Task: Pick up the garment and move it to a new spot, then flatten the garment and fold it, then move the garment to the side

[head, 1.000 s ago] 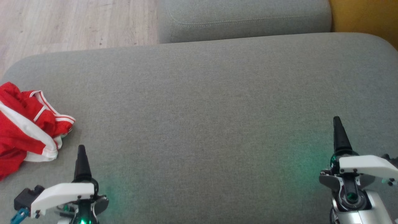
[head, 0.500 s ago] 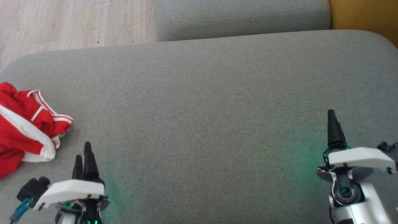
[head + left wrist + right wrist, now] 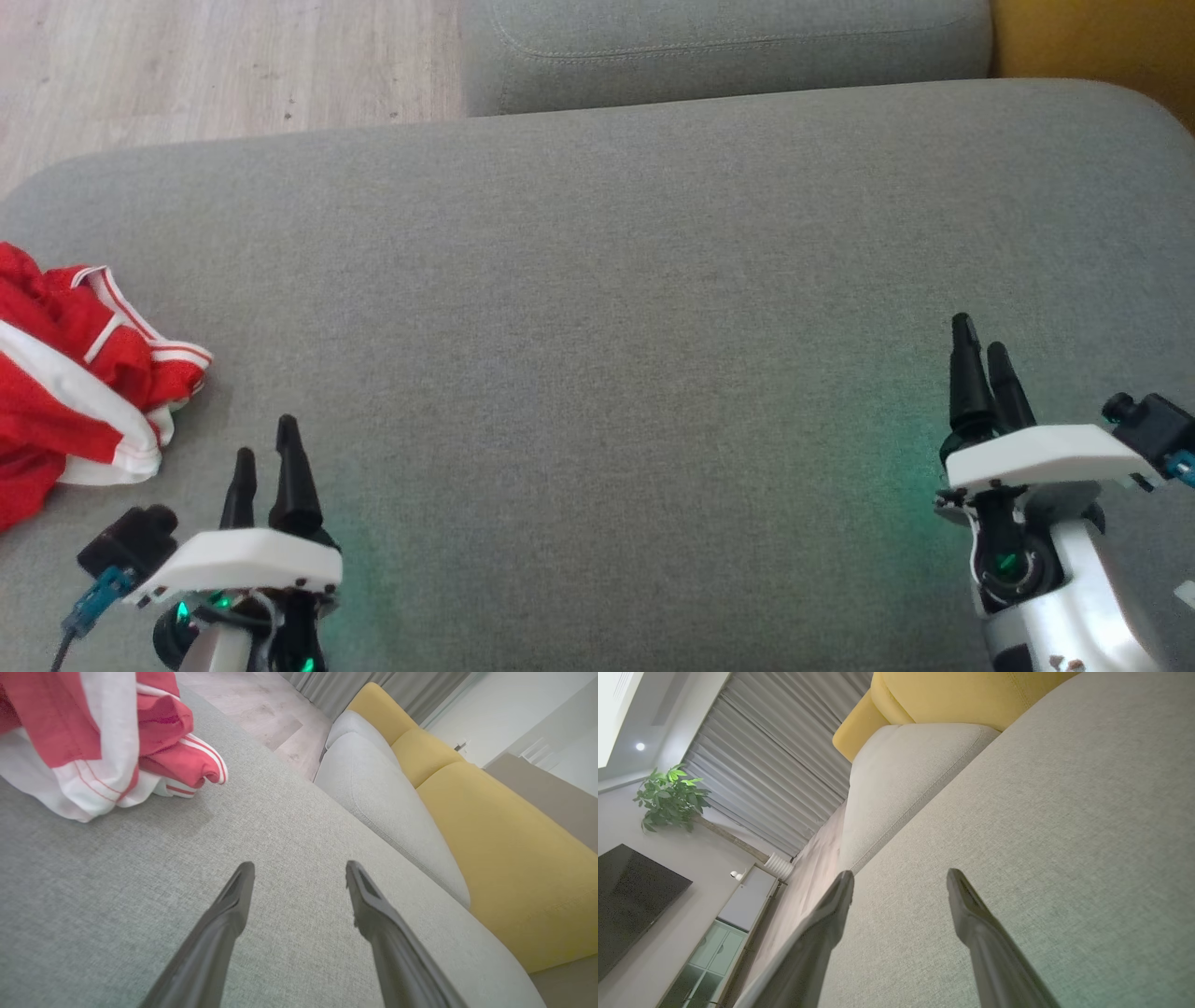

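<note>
The garment [image 3: 65, 383] is red with white stripes and lies crumpled at the far left of the grey cushion [image 3: 597, 308]; part of it runs off the picture's left edge. In the left wrist view the garment [image 3: 93, 742] fills the upper left corner. My left gripper [image 3: 266, 437] stands open just right of and below the garment, apart from it, with nothing between its fingers [image 3: 236, 896]. My right gripper [image 3: 978, 334] is open and empty at the lower right, over bare cushion [image 3: 1041, 812].
A second grey cushion [image 3: 728, 47] lies behind the big one, and a yellow cushion [image 3: 1092, 42] sits at the back right. Wooden floor [image 3: 215, 65] shows at the upper left. In the right wrist view a curtain [image 3: 775, 765], a plant [image 3: 672, 798] and a dark screen [image 3: 630, 900] stand far off.
Both arms have turned, so that two fingers of each gripper show instead of one. The left gripper has moved a little right and up, the right a little left and up. The camera has tilted slightly.
</note>
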